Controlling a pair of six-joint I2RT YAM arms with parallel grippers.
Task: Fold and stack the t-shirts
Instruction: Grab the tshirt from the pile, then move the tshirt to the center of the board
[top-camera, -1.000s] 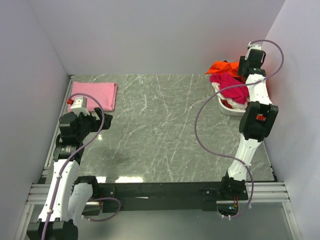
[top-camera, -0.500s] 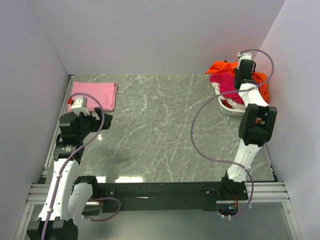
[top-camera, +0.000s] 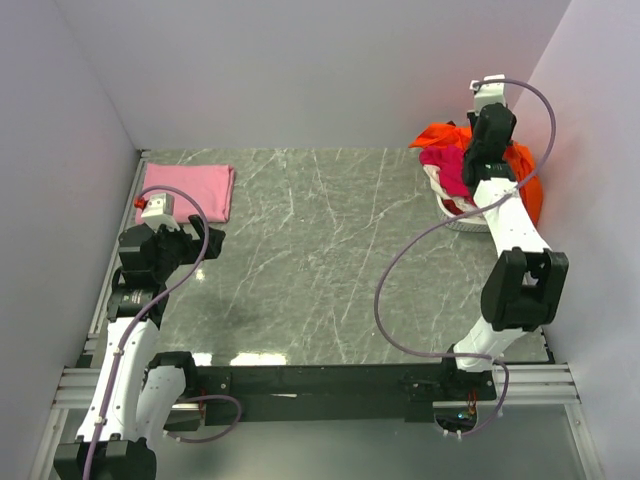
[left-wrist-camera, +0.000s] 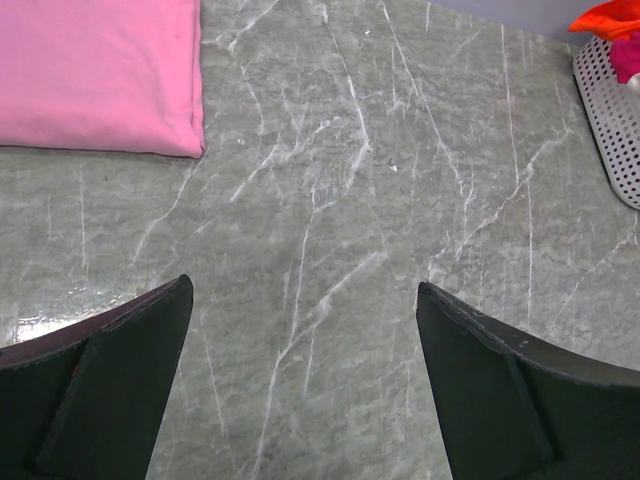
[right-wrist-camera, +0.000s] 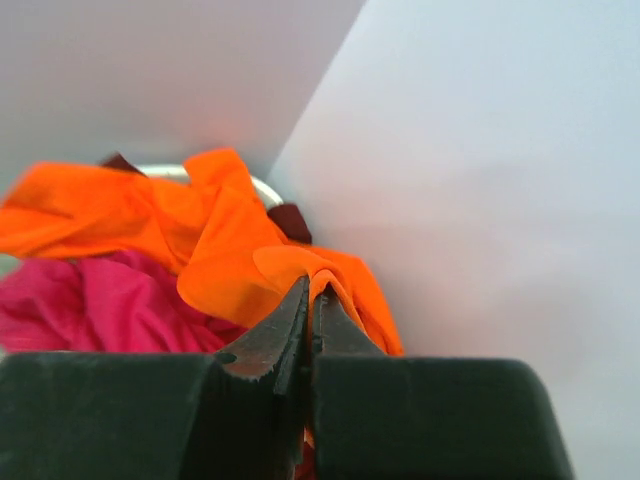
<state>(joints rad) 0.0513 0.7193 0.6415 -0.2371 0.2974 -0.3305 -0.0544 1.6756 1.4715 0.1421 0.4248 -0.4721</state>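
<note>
Right tool (right-wrist-camera: 312, 290) was clamped shut on a fold of the bright orange cloth t-shirt (right-wrist-camera: 230, 230), upper right of overhead view | left tool (left-wrist-camera: 302, 283) stood wide, empty, far off.

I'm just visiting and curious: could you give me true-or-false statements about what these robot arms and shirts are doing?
The folded light pink cloth t-shirt lies flat on the grey marble table. True.
The right claw is open and empty. False: it is shut on the bright orange cloth t-shirt.
The left claw grips the pink t-shirt. False: it is open above bare table, apart from it.
A crumpled magenta cloth t-shirt lies against the orange one. True.
</note>
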